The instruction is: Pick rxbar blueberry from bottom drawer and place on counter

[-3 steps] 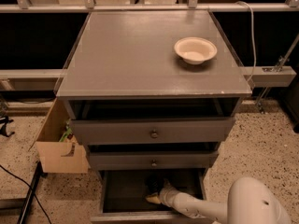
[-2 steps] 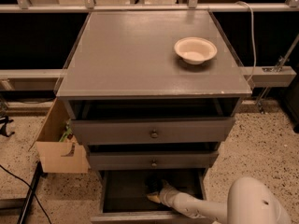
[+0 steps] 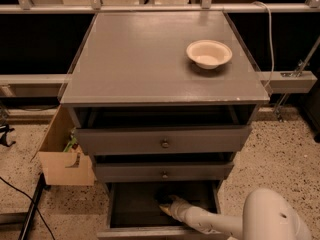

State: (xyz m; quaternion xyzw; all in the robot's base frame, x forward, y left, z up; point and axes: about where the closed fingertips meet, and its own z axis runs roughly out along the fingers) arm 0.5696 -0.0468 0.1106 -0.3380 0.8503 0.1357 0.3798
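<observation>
The bottom drawer is pulled open at the foot of the cabinet, its inside dark. My white arm reaches in from the lower right, and the gripper is down in the drawer's middle, near its back. A dark shape at the gripper's tip may be the rxbar blueberry; I cannot tell it from the dark interior. The counter is the flat grey cabinet top above.
A cream bowl sits on the counter's right rear. Two shallower knobbed drawers stand slightly open above the bottom one. An open cardboard box stands on the floor at the left. Cables lie at the lower left.
</observation>
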